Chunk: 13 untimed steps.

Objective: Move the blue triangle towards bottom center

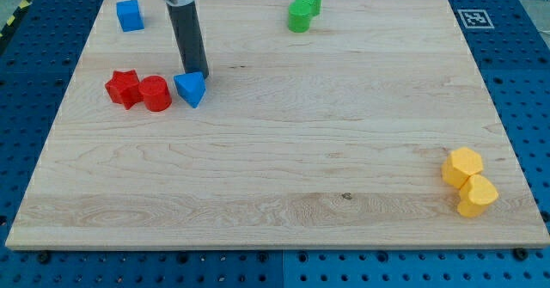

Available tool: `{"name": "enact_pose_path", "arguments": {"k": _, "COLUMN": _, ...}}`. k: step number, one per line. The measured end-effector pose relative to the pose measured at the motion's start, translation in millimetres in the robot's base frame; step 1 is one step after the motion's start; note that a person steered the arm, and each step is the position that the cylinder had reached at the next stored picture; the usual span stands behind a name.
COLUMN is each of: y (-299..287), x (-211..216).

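The blue triangle (190,88) lies on the wooden board (284,150) at the view's upper left. My tip (194,71) stands right at the triangle's top edge, touching or nearly touching it, with the dark rod rising up out of the view's top. A red cylinder (155,94) sits just left of the triangle, close to touching it, and a red star (124,88) sits left of the cylinder.
A blue cube (130,15) sits at the top left corner. Two green blocks (302,11) sit together at the top center. Two yellow blocks (469,181) sit together at the bottom right. A tag marker (473,18) lies off the board's top right corner.
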State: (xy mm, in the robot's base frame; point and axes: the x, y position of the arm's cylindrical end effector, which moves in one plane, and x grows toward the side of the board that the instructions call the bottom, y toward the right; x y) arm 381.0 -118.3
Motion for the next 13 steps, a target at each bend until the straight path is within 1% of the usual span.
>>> {"name": "enact_pose_path", "arguments": {"k": 1, "y": -30, "x": 2}}
{"name": "enact_pose_path", "arguments": {"k": 2, "y": -23, "x": 23}}
{"name": "enact_pose_path", "arguments": {"k": 3, "y": 27, "x": 24}}
{"name": "enact_pose_path", "arguments": {"k": 4, "y": 44, "x": 54}}
{"name": "enact_pose_path", "arguments": {"k": 6, "y": 34, "x": 88}}
{"name": "enact_pose_path", "arguments": {"k": 7, "y": -18, "x": 97}}
{"name": "enact_pose_path", "arguments": {"k": 8, "y": -25, "x": 95}}
{"name": "enact_pose_path", "arguments": {"k": 9, "y": -25, "x": 104}}
{"name": "enact_pose_path", "arguments": {"k": 11, "y": -24, "x": 142}}
{"name": "enact_pose_path", "arguments": {"k": 12, "y": -19, "x": 176}}
{"name": "enact_pose_path", "arguments": {"k": 13, "y": 7, "x": 191}}
